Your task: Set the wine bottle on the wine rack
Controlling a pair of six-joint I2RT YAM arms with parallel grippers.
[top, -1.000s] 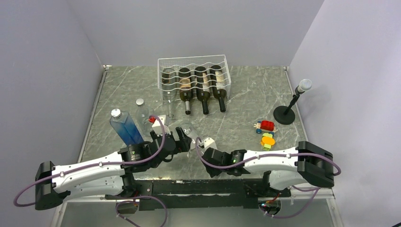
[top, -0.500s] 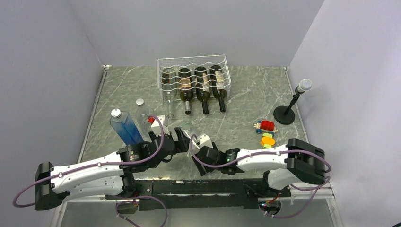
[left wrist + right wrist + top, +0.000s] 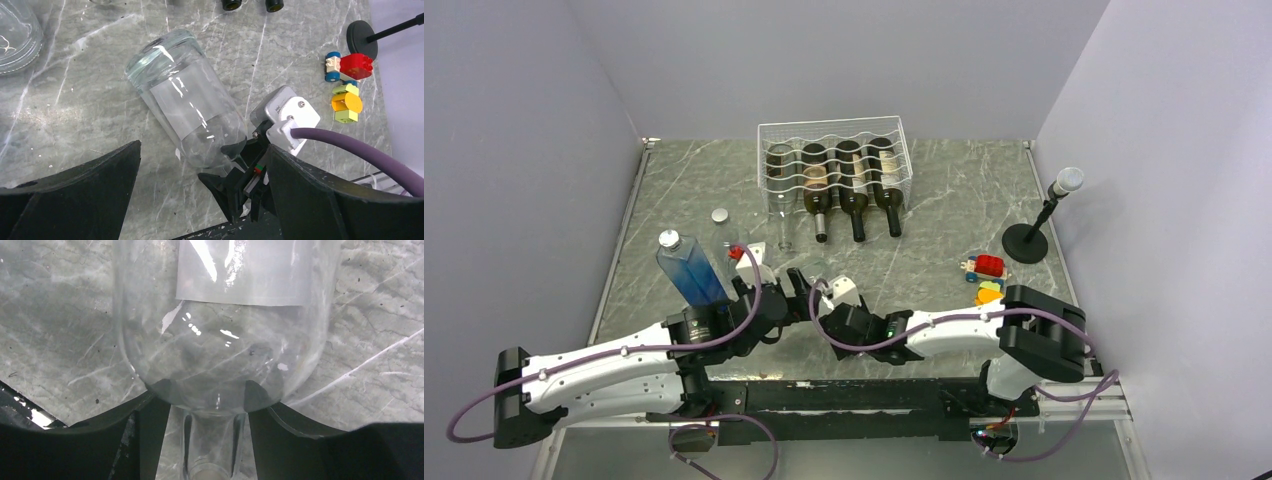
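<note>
1. While the wine bottle point(image 3: 187, 112) lies on its side on the surface point(image 3: 944, 200), near the arm bases and well apart from the wine rack point(image 3: 834, 135), I log the task as barely begun.
2. Right end effector point(image 3: 209, 402): straddles the bottle's neck; I cannot tell whether it pinches.
3. Left end effector point(image 3: 202, 150): spread wide, holding nothing, above the bottle.
4. Outstanding, by my judgement: secure grasp, lift, carry, lay in a cradle.
</note>
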